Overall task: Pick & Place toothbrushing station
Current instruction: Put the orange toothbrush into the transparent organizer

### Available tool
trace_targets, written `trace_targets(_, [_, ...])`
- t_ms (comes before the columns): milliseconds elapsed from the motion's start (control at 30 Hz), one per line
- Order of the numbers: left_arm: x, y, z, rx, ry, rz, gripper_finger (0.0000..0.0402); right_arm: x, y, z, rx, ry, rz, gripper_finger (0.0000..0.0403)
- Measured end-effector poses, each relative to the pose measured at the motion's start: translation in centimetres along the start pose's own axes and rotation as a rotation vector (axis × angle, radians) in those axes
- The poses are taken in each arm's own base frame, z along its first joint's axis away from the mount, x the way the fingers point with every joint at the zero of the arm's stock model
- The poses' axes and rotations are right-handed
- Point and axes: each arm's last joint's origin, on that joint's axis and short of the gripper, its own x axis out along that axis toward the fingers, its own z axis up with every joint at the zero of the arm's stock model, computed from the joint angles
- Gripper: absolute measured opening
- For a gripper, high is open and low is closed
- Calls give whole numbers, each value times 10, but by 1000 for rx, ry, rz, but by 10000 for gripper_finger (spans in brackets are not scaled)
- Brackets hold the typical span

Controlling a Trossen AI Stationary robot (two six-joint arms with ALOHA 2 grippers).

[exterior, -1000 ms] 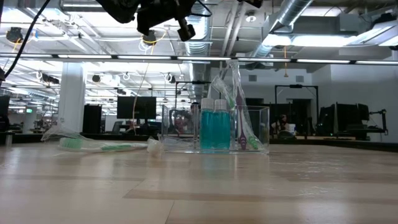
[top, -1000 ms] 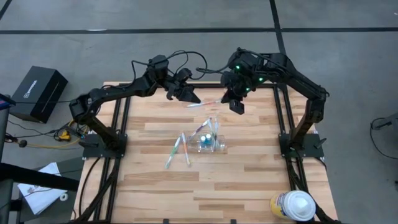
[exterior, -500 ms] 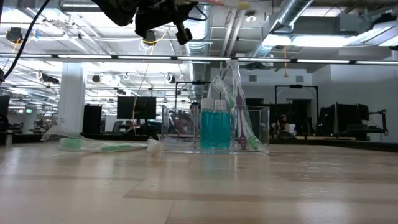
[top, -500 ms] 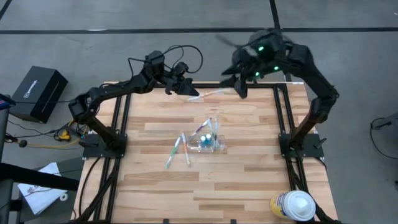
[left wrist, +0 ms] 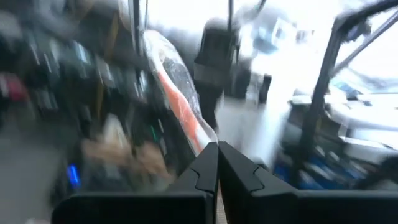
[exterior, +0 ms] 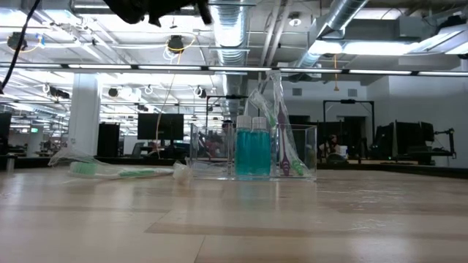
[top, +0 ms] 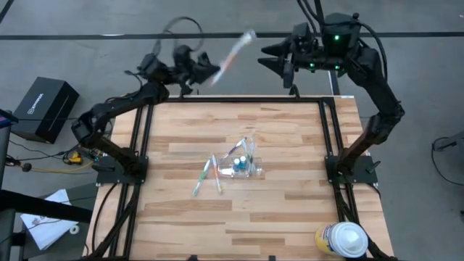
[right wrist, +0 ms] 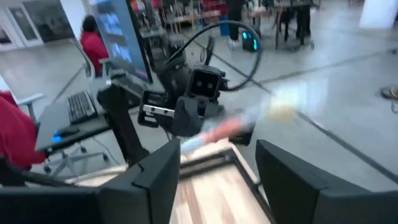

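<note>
At the left edge of the high view, a black box (top: 45, 107) sits on the grey floor beside the wooden table (top: 290, 196). Moving right, the left arm reaches past the table's upper edge; its left gripper (top: 210, 73) is clenched on a wrapped toothbrush (top: 233, 51) with an orange-pink handle, which angles up and to the right in the air, blurred. In the left wrist view the two dark fingers (left wrist: 200, 169) are pressed together around that brush's lower end.

Near the centre of the table two loose toothbrushes (top: 206, 175) lie side by side, just left of a small clear plastic cup (top: 246, 167). The cup holds two teal bottles (exterior: 252, 149) with white caps and several upright toothbrushes (exterior: 276, 109), seen clearly in the low view.

Upper right of the frame, the right gripper (top: 274, 61) hangs beyond the table's top edge, released, its jaws spread with nothing between them, facing the brush tip but apart from it. At lower right, a large white-and-yellow round container (top: 342, 239) stands at the table's corner.
</note>
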Motion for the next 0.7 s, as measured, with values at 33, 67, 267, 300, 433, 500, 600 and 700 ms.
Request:
trace_targets(33, [-2,-3,6,41,-57,4,0,2,0,1,-2,-15,4,193])
trace_targets(67, [-4,-7,13,85,-113,-1,0,5,0,2,-4,-26,9,188])
trace_targets(267, [-14,-28,37,245,-295,-17,0,30,-1,18,-7,-241,62,166])
trace_targets(300, [-15,-31,39,275,-299,-19,0,36,-2,20,3,-272,84,165])
trace_targets(433, [-15,-46,44,369,-318,-42,0,70,-12,21,61,-376,201,166])
trace_targets(500, [-15,-51,46,393,-313,-55,0,87,-18,18,105,-402,266,169])
trace_targets(600, [-16,-53,46,397,-285,-88,0,108,-27,16,165,-468,380,174])
trace_targets(700, [-15,-52,45,374,-259,-95,0,123,-34,14,220,-536,491,176])
